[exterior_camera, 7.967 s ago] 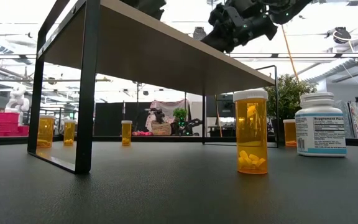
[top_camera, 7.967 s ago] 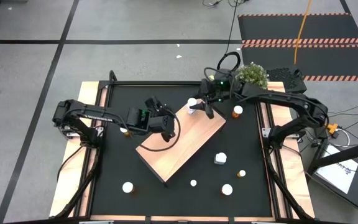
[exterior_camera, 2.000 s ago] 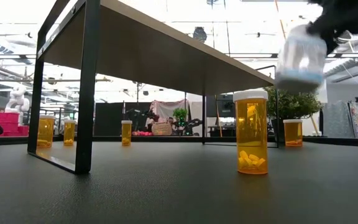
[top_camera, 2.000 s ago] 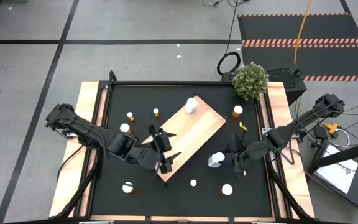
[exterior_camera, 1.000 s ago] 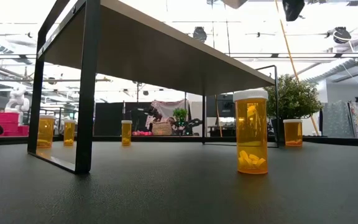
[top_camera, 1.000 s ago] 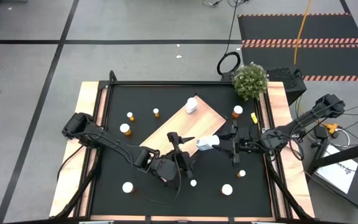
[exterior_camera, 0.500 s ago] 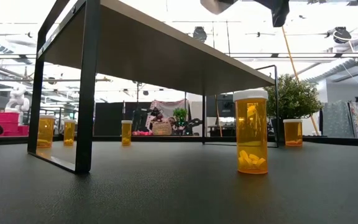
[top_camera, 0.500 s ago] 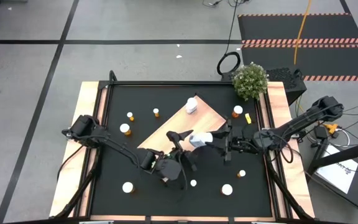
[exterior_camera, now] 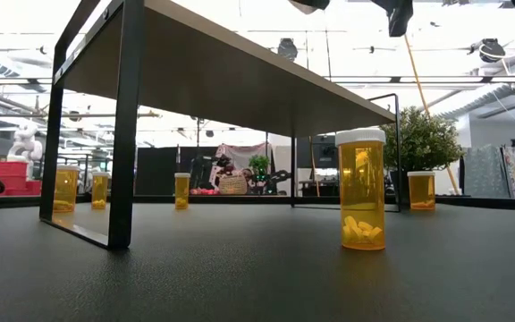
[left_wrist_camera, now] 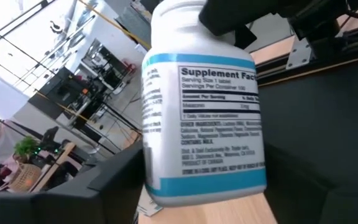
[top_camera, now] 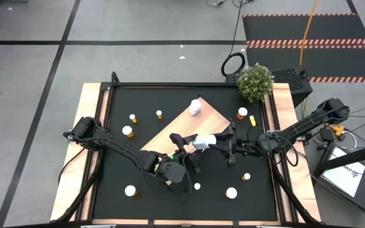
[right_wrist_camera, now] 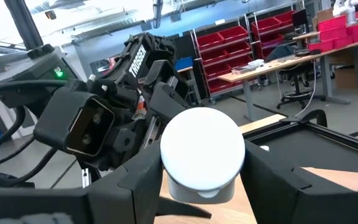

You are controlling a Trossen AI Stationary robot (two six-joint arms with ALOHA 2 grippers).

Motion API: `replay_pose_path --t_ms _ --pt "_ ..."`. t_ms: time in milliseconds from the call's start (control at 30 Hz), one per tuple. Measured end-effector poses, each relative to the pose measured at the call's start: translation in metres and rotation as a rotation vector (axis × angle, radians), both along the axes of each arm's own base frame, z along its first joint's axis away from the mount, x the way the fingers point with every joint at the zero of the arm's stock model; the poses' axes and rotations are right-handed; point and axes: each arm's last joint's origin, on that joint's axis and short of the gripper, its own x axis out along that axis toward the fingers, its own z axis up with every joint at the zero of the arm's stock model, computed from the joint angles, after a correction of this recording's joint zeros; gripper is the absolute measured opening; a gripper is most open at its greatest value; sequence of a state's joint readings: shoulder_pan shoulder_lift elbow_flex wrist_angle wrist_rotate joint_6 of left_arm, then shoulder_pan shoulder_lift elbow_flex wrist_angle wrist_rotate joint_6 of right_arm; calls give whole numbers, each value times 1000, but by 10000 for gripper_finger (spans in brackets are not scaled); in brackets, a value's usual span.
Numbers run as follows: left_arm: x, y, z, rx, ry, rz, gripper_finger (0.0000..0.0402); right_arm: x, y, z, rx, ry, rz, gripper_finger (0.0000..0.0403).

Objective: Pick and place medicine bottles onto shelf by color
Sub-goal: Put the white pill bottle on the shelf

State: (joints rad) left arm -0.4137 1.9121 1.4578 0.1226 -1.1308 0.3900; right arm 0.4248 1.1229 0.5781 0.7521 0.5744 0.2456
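Just changed: the right arm has carried the white bottle [top_camera: 203,142] in from the right side of the desk [top_camera: 116,104], and the left arm has swung across to meet it. In the last half second both have almost stopped moving.
Left fingers [top_camera: 186,144]: they face the right fingers over the near edge of the shelf [top_camera: 176,126]. They were spread wide a moment ago and have begun to draw in. The bottle's labelled body lies between them. I cannot tell whether they press on it yet.
White bottle: it lies on its side in the air between the two sets of fingers. One end is in the right fingers and the body reaches into the left ones. It is clear of the shelf top.
Right fingers [top_camera: 219,142]: they are closed on the round white end of the bottle and have not changed their grip.
Meaning for the task: this looks like a handover from arm to arm, about half done. The left fingers probably need a firm hold before the right ones let go, otherwise the bottle could drop onto the shelf edge.
Second white bottle [top_camera: 194,107]: it stands on the shelf's far end, well beyond both sets of fingers.
Orange bottles [top_camera: 127,131]: they stand on the desk, well apart from both sets of fingers and not yet sorted.
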Motion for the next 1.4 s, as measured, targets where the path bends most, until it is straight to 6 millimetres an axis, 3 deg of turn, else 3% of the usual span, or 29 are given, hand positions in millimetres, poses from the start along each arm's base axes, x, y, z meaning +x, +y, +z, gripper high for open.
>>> replay_pose_path --t_ms 167,400,633,1167,1400 --pt "0 0 0 5 4 3 244 0 0 0 3 0 -1 189" --pt "0 0 0 2 1 3 260 0 0 0 -1 1 -1 189" --pt "-1 -3 0 -4 -5 -3 239 0 0 0 -5 1 2 199" --pt "-5 -11 -1 -38 -5 -57 240 -3 9 1 -201 17 70 312" --pt "-16 -14 18 -150 -51 -159 236 -12 16 4 -280 32 107 341"
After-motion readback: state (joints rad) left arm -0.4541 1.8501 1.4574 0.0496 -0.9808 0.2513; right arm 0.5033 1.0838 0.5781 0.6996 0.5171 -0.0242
